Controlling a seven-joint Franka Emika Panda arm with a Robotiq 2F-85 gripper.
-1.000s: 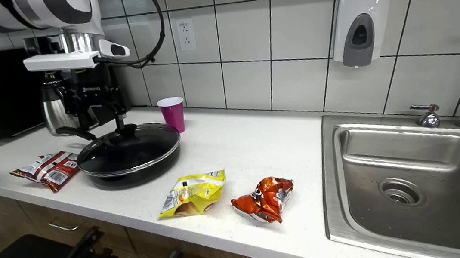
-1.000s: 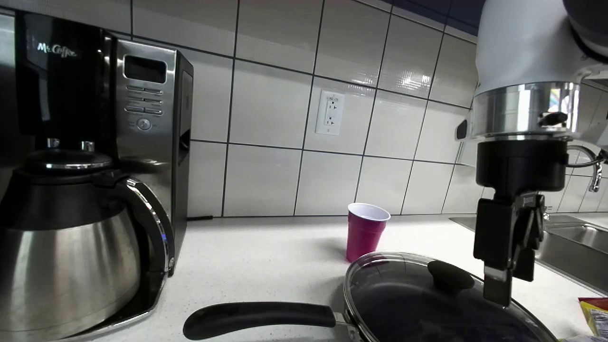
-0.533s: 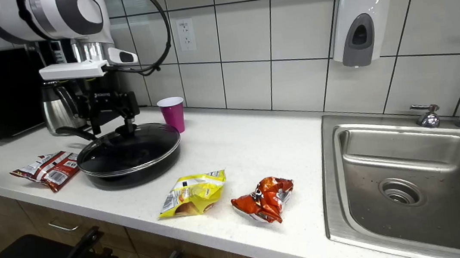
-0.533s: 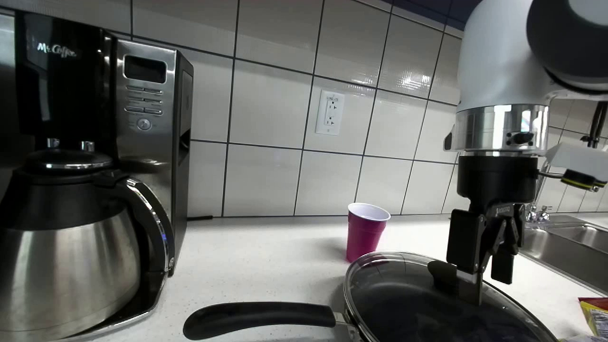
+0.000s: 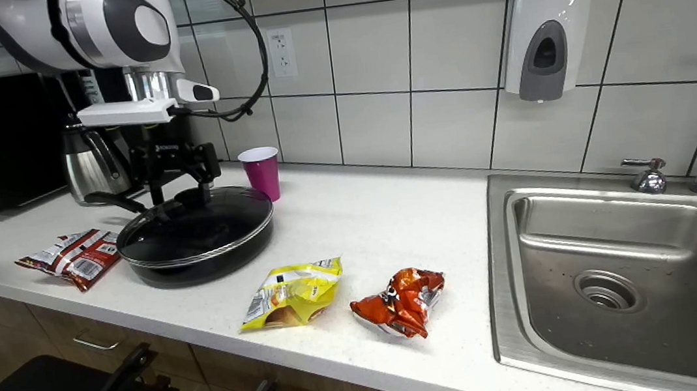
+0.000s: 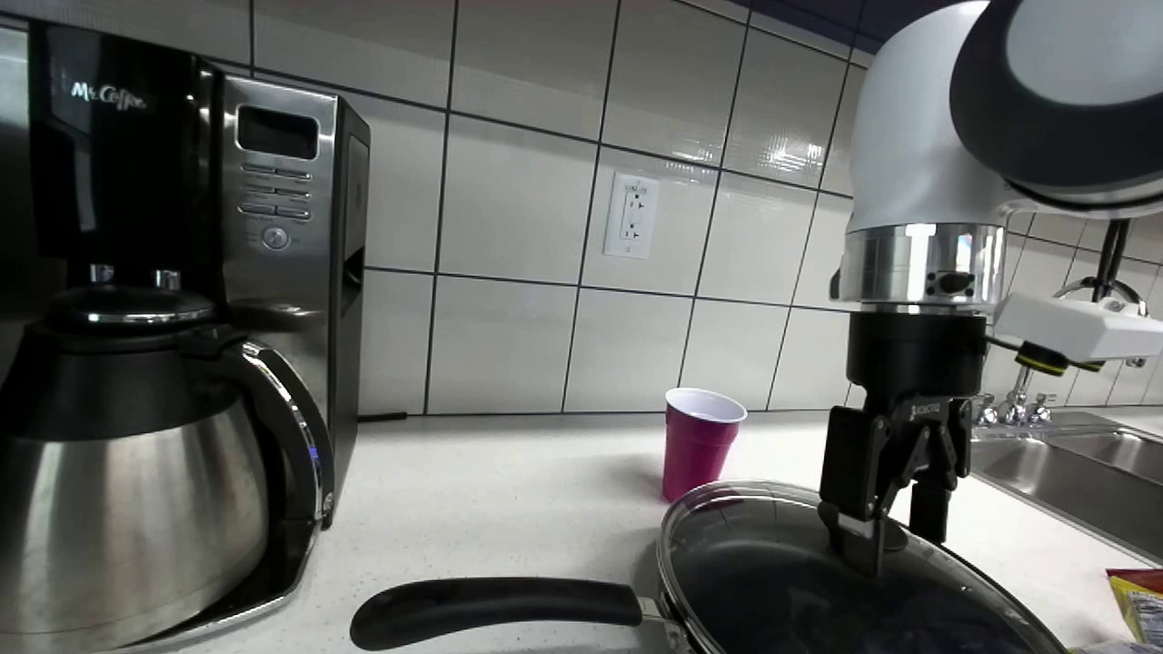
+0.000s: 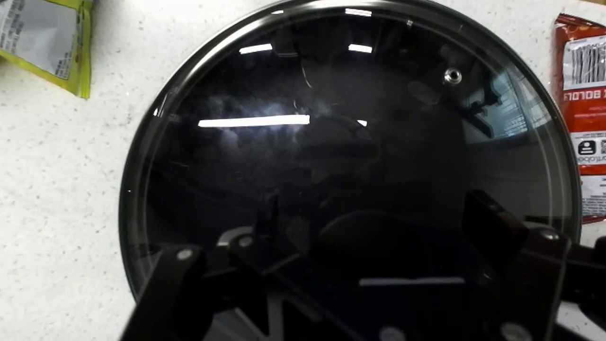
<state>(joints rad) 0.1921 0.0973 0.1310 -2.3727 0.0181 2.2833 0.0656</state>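
A black pan [image 5: 199, 268] sits on the white counter, covered by a glass lid [image 7: 303, 156] with a dark rim and a small metal vent. My gripper [image 7: 371, 208] points down over it, open, its fingers standing on either side of the black lid knob [image 7: 364, 232]. In an exterior view the nearer finger [image 6: 863, 552] hangs in front of part of the knob, low over the glass. Whether a finger touches the knob or the glass I cannot tell. The pan's black handle [image 6: 491, 609] reaches out toward the coffee maker side.
A magenta cup [image 5: 262, 174] stands close behind the pan. Red [image 5: 77, 258], yellow [image 5: 297, 293] and orange [image 5: 403, 302] snack bags lie around. The coffee maker [image 6: 282, 254] with its steel carafe [image 6: 136, 536] stands near the wall. A steel sink [image 5: 590, 240] is set into the counter.
The arm has come down and across toward the knob, so the open fingers now stand around it. Pan, lid, cup and bags have stayed where they were.
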